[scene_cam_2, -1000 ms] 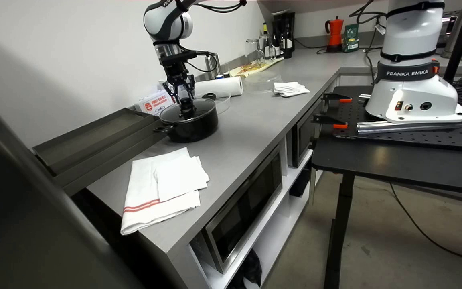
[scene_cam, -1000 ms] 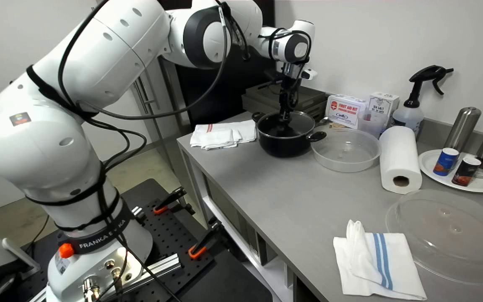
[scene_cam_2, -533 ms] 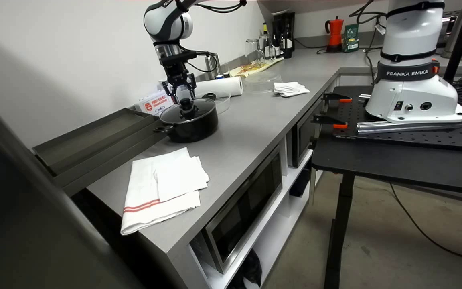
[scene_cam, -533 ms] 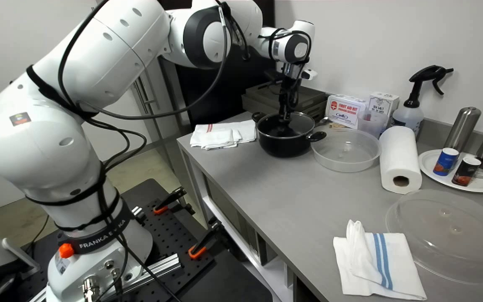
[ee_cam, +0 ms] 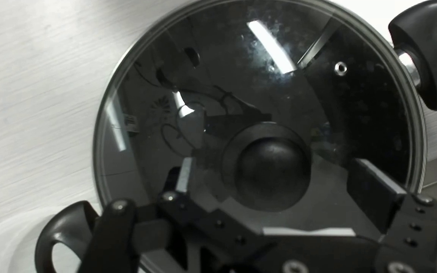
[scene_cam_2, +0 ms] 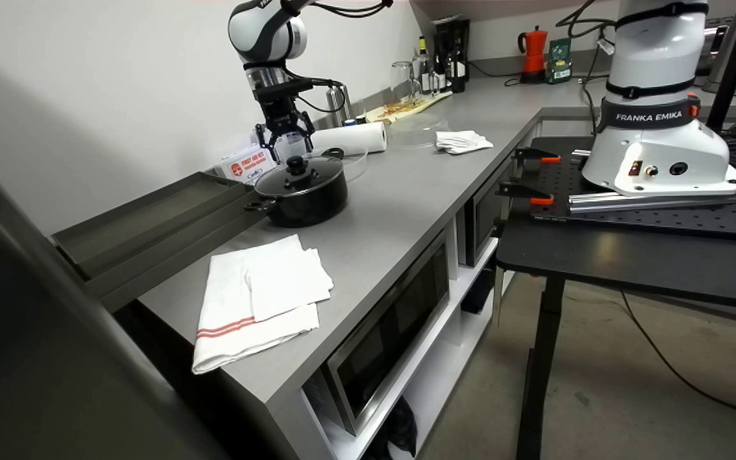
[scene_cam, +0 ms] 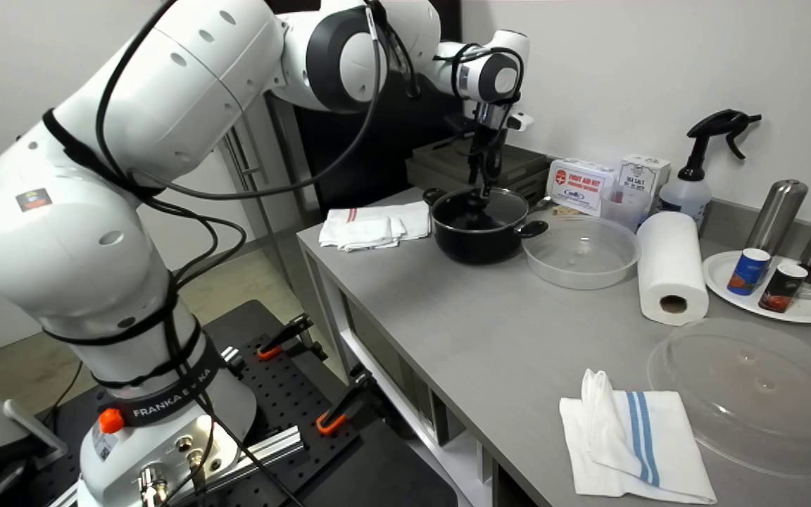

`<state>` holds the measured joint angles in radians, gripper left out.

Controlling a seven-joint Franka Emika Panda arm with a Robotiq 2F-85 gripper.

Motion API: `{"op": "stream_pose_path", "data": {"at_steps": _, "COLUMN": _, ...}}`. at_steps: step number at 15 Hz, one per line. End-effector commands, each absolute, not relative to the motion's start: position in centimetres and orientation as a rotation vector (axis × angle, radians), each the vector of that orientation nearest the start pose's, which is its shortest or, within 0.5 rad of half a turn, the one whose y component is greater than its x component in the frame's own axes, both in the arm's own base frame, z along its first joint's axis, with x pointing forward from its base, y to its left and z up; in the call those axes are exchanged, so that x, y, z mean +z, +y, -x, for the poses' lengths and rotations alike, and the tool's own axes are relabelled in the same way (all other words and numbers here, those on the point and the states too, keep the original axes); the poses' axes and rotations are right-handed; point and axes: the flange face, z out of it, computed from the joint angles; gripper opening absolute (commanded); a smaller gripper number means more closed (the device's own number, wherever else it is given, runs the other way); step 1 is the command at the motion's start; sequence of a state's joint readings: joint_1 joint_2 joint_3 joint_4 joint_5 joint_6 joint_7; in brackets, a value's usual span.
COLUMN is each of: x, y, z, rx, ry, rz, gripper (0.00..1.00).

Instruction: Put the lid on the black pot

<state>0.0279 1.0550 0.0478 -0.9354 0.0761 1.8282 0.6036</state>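
The glass lid [scene_cam_2: 324, 171] lies level on the rim of the black pot [scene_cam_2: 314, 207], and both exterior views show it there. In the wrist view the lid [ee_cam: 218, 72] fills most of the picture, its metal rim running round inside the pot's two black handles. Its dark centre knob [ee_cam: 273, 167] is between my spread fingers, touching neither. My gripper [scene_cam_2: 292, 151] is open just above the knob, fingertips apart from it. From the opposite side, the gripper [scene_cam: 479, 191] partly overlaps the knob, so the gap is harder to judge there.
A clear round container [scene_cam: 581, 257] stands close beside the pot's handle. Folded towels [scene_cam: 376, 224] lie on its opposite side, and grey trays [scene_cam_2: 157, 223] sit behind. A first aid kit [scene_cam: 578, 186] and a paper towel roll [scene_cam: 671, 267] are near the wall.
My fingers were shut on the knob a second ago. They have spread apart and let it go, and the gripper has risen slightly. The lid and pot have stayed in place.
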Motion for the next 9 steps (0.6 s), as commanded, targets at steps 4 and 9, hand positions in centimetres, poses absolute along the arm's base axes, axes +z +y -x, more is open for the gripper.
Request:
{"op": "stream_pose_path", "data": {"at_steps": 4, "x": 23.9, "y": 5.0, "z": -76.1, "rx": 0.25, "ry": 0.814, "rz": 2.966, "gripper": 1.0}}
{"op": "stream_pose_path", "data": {"at_steps": 9, "x": 27.3, "y": 4.2, "z": -74.5, "rx": 0.113, "ry": 0.724, "rz": 2.981, "gripper": 1.0}}
